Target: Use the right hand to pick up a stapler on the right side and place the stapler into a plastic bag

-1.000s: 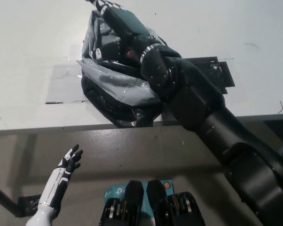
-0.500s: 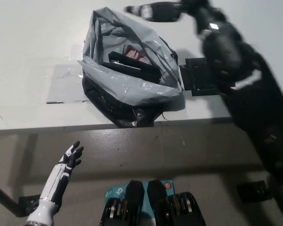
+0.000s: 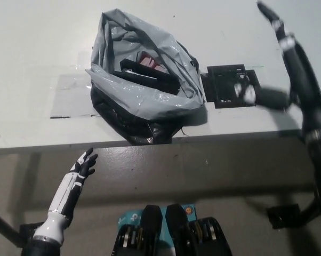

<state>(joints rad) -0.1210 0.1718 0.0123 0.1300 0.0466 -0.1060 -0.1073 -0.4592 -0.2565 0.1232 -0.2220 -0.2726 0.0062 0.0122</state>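
The grey plastic bag (image 3: 144, 96) stands open on the white table (image 3: 32, 42) near its front edge. A black stapler (image 3: 149, 78) lies inside it, next to something reddish (image 3: 150, 58). My black right hand (image 3: 275, 24) is up at the far right, clear of the bag, blurred, stretched out and holding nothing. Its arm runs down the picture's right side. Below the table edge at the lower left rests my white left hand (image 3: 81, 169), fingers spread and empty.
A black square patch (image 3: 227, 85) lies on the table just right of the bag. Clear tape (image 3: 70, 82) shines on the table left of the bag. The table's front edge (image 3: 54, 145) runs across the middle of the picture.
My right hand was above the bag a second ago; it drew away, swung over the bag's top and is now off to the far right. The stapler stays in the bag.
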